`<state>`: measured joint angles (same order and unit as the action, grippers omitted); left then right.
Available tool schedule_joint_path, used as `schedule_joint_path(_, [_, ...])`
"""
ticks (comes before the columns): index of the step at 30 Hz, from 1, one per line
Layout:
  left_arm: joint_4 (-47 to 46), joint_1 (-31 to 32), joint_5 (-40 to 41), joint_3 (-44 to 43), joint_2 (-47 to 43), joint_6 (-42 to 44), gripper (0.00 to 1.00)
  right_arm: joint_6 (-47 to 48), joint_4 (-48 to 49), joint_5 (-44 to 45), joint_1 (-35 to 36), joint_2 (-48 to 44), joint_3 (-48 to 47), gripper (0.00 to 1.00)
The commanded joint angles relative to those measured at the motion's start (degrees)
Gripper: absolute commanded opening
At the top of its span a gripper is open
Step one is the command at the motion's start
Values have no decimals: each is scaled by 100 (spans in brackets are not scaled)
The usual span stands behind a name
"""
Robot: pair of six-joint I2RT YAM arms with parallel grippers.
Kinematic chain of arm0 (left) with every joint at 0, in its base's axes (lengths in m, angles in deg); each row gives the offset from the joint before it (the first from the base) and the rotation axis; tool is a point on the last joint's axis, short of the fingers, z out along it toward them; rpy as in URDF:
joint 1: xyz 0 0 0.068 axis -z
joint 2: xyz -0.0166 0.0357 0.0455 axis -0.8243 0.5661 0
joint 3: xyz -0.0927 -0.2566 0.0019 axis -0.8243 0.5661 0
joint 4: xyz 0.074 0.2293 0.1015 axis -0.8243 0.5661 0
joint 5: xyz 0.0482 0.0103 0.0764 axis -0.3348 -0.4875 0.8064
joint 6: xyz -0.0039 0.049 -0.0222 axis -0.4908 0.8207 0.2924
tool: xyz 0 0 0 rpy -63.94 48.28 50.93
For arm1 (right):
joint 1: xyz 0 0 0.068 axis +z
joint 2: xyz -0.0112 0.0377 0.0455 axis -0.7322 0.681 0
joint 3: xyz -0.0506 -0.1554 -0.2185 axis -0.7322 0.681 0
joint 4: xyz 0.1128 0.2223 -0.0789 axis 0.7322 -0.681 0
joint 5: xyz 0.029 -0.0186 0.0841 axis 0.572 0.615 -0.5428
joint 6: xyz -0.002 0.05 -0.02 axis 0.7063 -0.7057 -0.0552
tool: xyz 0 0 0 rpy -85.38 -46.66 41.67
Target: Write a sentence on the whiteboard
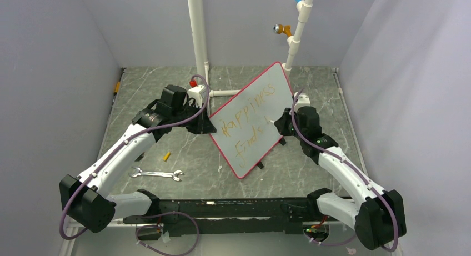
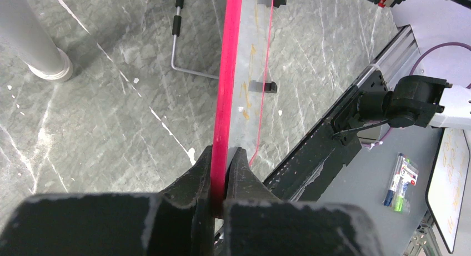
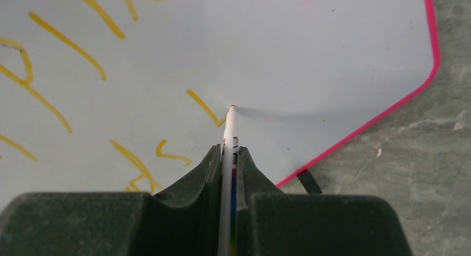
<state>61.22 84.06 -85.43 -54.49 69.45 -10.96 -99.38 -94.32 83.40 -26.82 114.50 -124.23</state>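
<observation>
Board: the whiteboard [image 1: 275, 78] stands tilted on the table [image 1: 200, 156], between the two grippers.
Left gripper: the left gripper [image 2: 225, 156] is pressed together on the board's pink frame, which runs straight ahead of it edge-on.
Right gripper: the right gripper [image 3: 228, 153] pinches a marker [image 3: 229, 128] that sticks out straight ahead, its tip touching the white surface.
Done: the sentence [image 1: 248, 109] shows "Happiness" on the upper line and "finds" below. One short slanted stroke ends just left of the tip.
Left: that stroke looks like the start of a further word, so the rest of it is probably yet to be written. The task seems well past halfway.
Open room: ahead of the tip and to its right the board is bare up to the frame.
Edges: right of the right gripper the frame rounds a corner and slants back toward it. A black foot [image 3: 308, 181] sits just beside it, so a long word could crowd the frame.
Elsewhere: a wrench [image 1: 157, 174] lies well apart from both grippers.
</observation>
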Motion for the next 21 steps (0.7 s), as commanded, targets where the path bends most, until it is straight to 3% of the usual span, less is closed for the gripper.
schedule_joint_path(1, [417, -99, 2173, 171, 185, 1590, 0, 46, 149, 39, 5, 267, -355, 0])
schedule_joint_path(21, [422, -94, 2161, 183, 212, 1586, 0, 37, 344, -44, -47, 772, -1089, 0])
